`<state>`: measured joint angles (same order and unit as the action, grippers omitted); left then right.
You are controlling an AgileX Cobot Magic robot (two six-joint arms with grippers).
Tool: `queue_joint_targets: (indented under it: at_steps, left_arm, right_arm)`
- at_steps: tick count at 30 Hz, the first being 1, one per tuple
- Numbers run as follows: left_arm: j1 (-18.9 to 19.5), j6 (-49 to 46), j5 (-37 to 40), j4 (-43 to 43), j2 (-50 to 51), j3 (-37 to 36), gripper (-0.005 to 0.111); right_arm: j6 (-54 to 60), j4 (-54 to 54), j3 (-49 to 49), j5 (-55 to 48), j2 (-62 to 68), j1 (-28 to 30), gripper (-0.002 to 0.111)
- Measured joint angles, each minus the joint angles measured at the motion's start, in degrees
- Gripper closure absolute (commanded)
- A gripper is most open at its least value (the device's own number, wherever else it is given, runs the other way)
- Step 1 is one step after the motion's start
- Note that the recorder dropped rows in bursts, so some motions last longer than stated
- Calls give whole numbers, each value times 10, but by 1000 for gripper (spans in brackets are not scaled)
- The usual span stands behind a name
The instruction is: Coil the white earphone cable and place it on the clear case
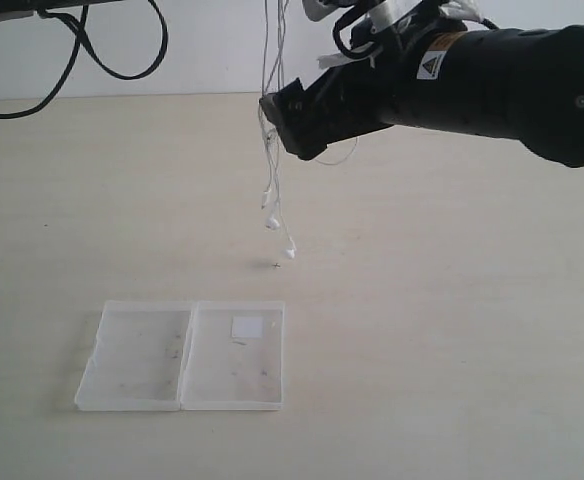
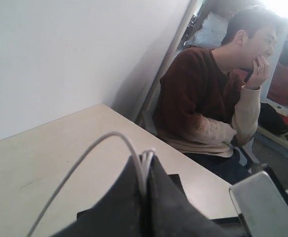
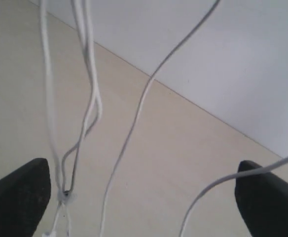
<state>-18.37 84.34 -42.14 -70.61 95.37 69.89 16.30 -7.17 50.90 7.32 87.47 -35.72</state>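
Observation:
The white earphone cable (image 1: 272, 150) hangs in several strands from above the exterior view's top edge, over the table's far middle. Its two earbuds (image 1: 273, 222) dangle in the air above the tabletop. My left gripper (image 2: 145, 170) is shut on a bunch of cable strands (image 2: 143, 165), with one loop (image 2: 92, 148) arching out; it is above the exterior view. My right gripper (image 1: 284, 122) is level with the hanging strands and open, its fingers (image 3: 18, 197) wide apart with cable strands (image 3: 129, 138) between them. The clear case (image 1: 137, 360) lies open and flat near the front, its white label (image 1: 247, 326) in the right half.
Black robot cables (image 1: 82, 50) loop at the back left. A white wall (image 1: 192, 50) runs behind the table's far edge. A seated person (image 2: 208, 98) is beside the table in the left wrist view. A small dark mark (image 1: 276, 265) lies under the earbuds.

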Motion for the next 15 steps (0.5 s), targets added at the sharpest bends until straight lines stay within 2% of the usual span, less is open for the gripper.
queue_joint_targets:
  at_steps: [5, 15]
  left_arm:
    - [0, 0, 1, 3, 0, 0, 107]
    - [0, 0, 1, 14, 0, 0, 107]
  right_arm:
    - [0, 0, 0, 2, 0, -2, 12]
    - [28, 0, 0, -69, 0, -2, 12]
